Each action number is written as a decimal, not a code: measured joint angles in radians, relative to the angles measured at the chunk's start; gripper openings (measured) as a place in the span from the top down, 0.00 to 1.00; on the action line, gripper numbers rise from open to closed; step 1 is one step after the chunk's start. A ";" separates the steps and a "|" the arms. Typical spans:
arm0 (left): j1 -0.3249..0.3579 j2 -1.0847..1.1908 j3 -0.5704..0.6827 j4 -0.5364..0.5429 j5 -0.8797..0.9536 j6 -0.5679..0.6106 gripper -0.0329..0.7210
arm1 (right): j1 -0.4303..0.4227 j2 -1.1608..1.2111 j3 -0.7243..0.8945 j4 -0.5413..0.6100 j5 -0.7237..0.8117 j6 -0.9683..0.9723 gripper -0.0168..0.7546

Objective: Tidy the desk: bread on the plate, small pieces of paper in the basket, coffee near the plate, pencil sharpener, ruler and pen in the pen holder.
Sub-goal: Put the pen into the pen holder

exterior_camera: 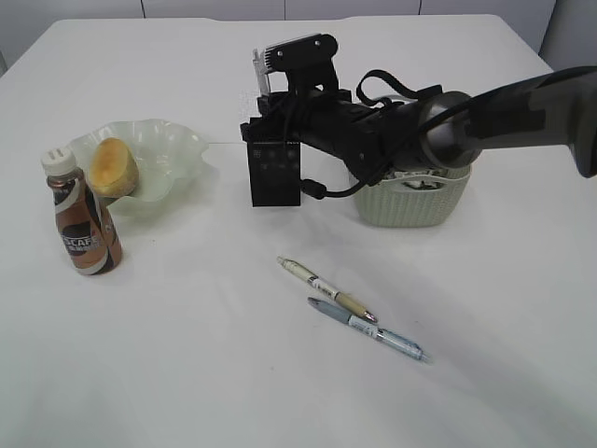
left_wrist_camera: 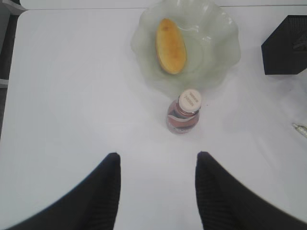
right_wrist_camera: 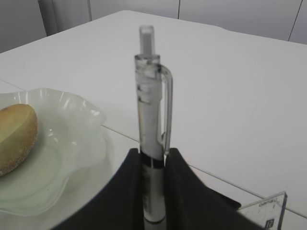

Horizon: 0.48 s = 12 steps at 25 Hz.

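My right gripper (exterior_camera: 272, 98) (right_wrist_camera: 153, 155) is shut on a clear pen (right_wrist_camera: 153, 110) and holds it upright just above the black pen holder (exterior_camera: 275, 173). The pen's top shows in the exterior view (exterior_camera: 261, 67). A clear ruler's corner (right_wrist_camera: 266, 211) shows beside the gripper. The bread (exterior_camera: 113, 166) lies on the wavy glass plate (exterior_camera: 173, 149). The coffee bottle (exterior_camera: 82, 219) stands upright against the plate's front. Two more pens (exterior_camera: 326, 289) (exterior_camera: 373, 331) lie on the table. My left gripper (left_wrist_camera: 156, 163) is open and empty, above bare table in front of the coffee bottle (left_wrist_camera: 184, 112).
A pale green woven basket (exterior_camera: 415, 201) stands right of the pen holder, under my right arm. The left wrist view shows the plate (left_wrist_camera: 216, 52), the bread (left_wrist_camera: 170, 45), the pen holder (left_wrist_camera: 283, 45) and a pen tip (left_wrist_camera: 300, 128) at its right edge.
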 joint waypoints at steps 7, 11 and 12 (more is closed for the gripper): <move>0.000 0.000 0.000 0.000 0.000 0.000 0.46 | 0.000 0.000 0.000 0.000 0.009 -0.002 0.59; 0.000 0.000 0.000 0.000 0.000 0.000 0.46 | 0.000 0.000 0.000 0.000 0.020 0.010 0.42; 0.000 0.000 0.000 0.000 0.000 0.000 0.46 | 0.000 0.000 0.000 0.000 0.032 0.012 0.41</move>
